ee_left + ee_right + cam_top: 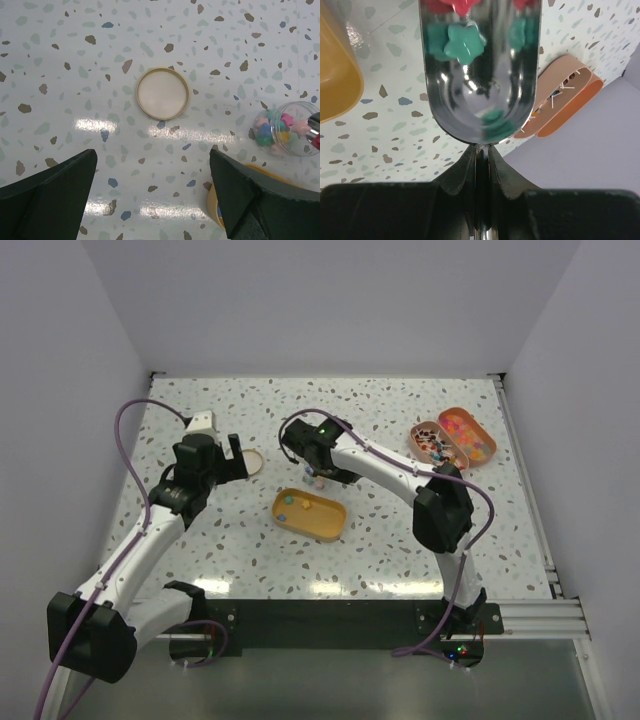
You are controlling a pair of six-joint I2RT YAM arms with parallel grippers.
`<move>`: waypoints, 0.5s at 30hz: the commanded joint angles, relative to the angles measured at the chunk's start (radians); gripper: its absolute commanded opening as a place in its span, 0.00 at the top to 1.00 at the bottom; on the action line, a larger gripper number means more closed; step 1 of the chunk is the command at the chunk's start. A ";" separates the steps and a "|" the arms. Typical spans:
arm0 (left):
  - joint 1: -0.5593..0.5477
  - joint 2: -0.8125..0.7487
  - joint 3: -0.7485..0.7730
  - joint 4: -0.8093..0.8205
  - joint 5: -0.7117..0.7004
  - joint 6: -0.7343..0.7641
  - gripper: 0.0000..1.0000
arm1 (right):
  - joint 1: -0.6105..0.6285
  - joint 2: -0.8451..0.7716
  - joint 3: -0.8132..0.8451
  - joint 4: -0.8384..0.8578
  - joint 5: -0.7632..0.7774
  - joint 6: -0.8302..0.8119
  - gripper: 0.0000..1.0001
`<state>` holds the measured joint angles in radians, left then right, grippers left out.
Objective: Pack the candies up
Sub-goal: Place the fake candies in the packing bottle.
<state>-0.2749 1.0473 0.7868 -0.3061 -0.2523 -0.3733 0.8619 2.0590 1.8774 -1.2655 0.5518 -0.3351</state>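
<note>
My right gripper (481, 150) (318, 462) is shut on the handle of a metal scoop (480, 95). The scoop holds teal and red star-shaped candies (465, 45). Its tip is at the mouth of a small clear jar (287, 129), which has mixed-colour candies (270, 131) inside. My left gripper (152, 160) (235, 455) is open and empty, hovering above the table near a round gold-rimmed lid (163, 93) (252, 461). More candies lie in the pink tray (436, 443) and the orange tray (470, 432) at the far right.
A yellow oval tray (309, 513) with a few candies sits in front of the jar, and its edge shows in the left wrist view (215, 200). White walls enclose the speckled table (220, 540) on three sides.
</note>
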 commanded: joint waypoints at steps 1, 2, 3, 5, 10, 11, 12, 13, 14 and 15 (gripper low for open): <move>0.006 -0.023 -0.017 0.033 -0.027 0.020 0.00 | 0.017 0.006 0.042 -0.049 0.102 -0.016 1.00; 0.006 -0.023 -0.017 0.032 -0.027 0.020 0.00 | 0.023 0.007 0.042 -0.052 0.109 -0.016 1.00; 0.006 -0.021 -0.017 0.032 -0.027 0.020 0.00 | 0.026 0.006 0.039 -0.057 0.131 -0.016 1.00; 0.006 -0.020 -0.015 0.033 -0.024 0.022 0.00 | 0.037 0.001 0.028 -0.061 0.151 -0.015 1.00; 0.006 -0.004 -0.018 0.038 0.002 0.025 0.00 | 0.045 -0.017 -0.009 -0.058 0.236 -0.010 1.00; 0.006 -0.003 -0.020 0.038 0.008 0.027 0.00 | 0.045 -0.020 -0.014 -0.054 0.246 -0.009 1.00; 0.006 0.000 -0.020 0.042 0.013 0.028 0.00 | 0.045 -0.026 -0.017 -0.052 0.253 -0.005 1.00; 0.006 0.005 -0.020 0.044 0.025 0.028 0.00 | 0.045 -0.030 -0.018 -0.052 0.261 -0.004 1.00; 0.006 0.008 -0.020 0.044 0.031 0.030 0.01 | 0.048 -0.033 -0.023 -0.051 0.264 0.001 1.00; 0.006 0.016 -0.020 0.047 0.038 0.031 0.02 | 0.046 -0.048 -0.023 -0.048 0.264 0.005 1.00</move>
<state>-0.2749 1.0512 0.7753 -0.3019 -0.2379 -0.3714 0.9035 2.0747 1.8561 -1.2987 0.7460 -0.3344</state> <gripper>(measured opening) 0.992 0.143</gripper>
